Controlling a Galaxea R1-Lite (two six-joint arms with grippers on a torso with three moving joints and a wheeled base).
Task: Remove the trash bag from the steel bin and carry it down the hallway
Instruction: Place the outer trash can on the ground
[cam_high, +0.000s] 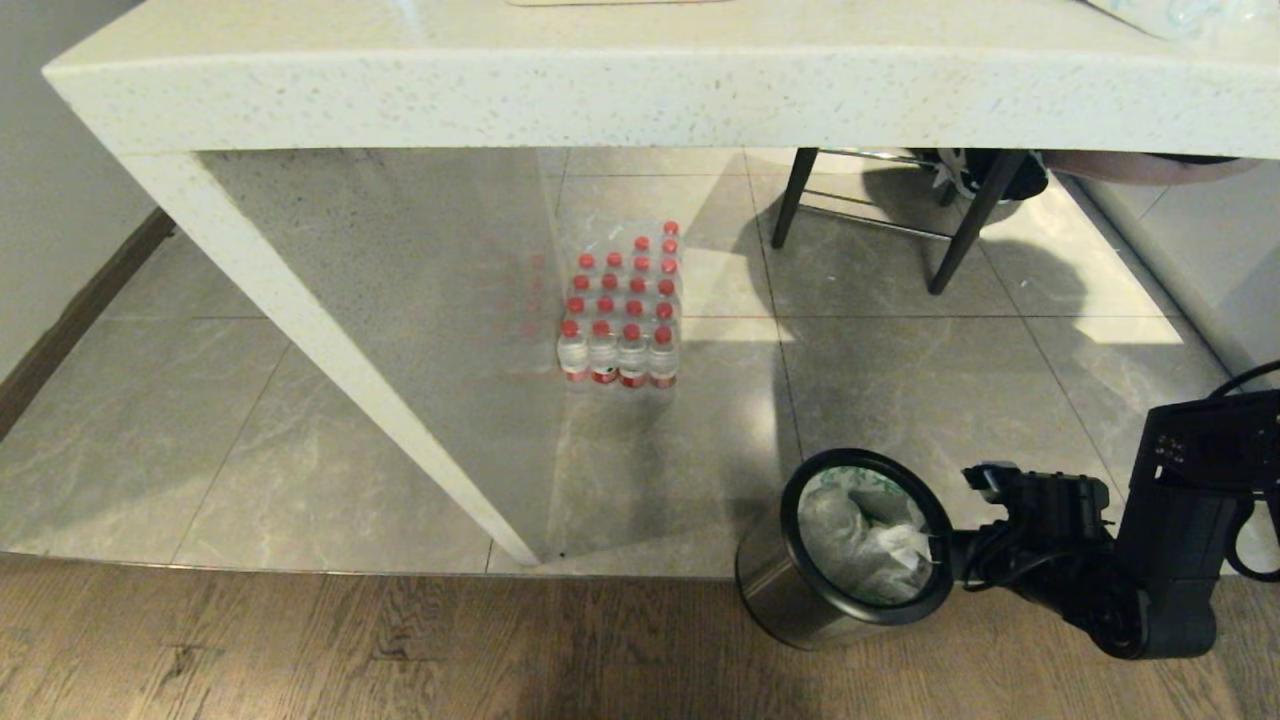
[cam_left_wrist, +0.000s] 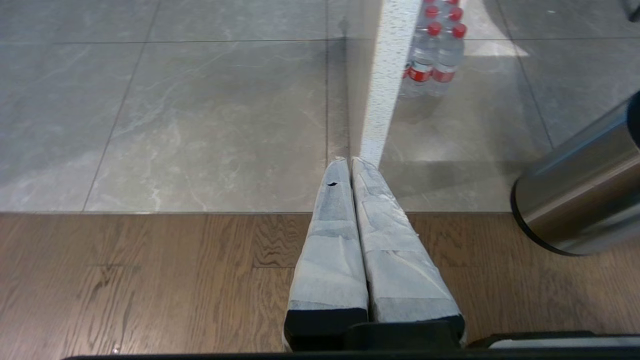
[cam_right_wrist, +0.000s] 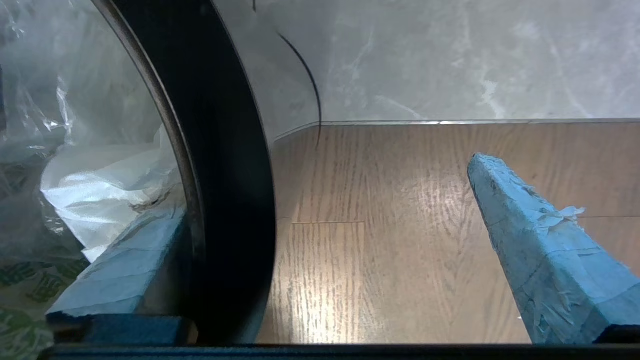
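Right now my right claw is spread wide astride the steel bin's black rim, one finger inside against the trash bag, the other outside. Clenching here, I'd likely pinch rim with plastic, tipping the bin or tearing the film. My left claw hangs clenched, empty. Bag's depth stays hidden; beyond, the worktop cuts off the chair.

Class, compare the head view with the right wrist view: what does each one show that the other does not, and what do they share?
Head view only: the white stone table, the pack of red-capped water bottles, chair legs.
Right wrist view only: the right gripper open, one finger inside the black rim, the other outside.
Both: the steel bin, the trash bag, wood floor.
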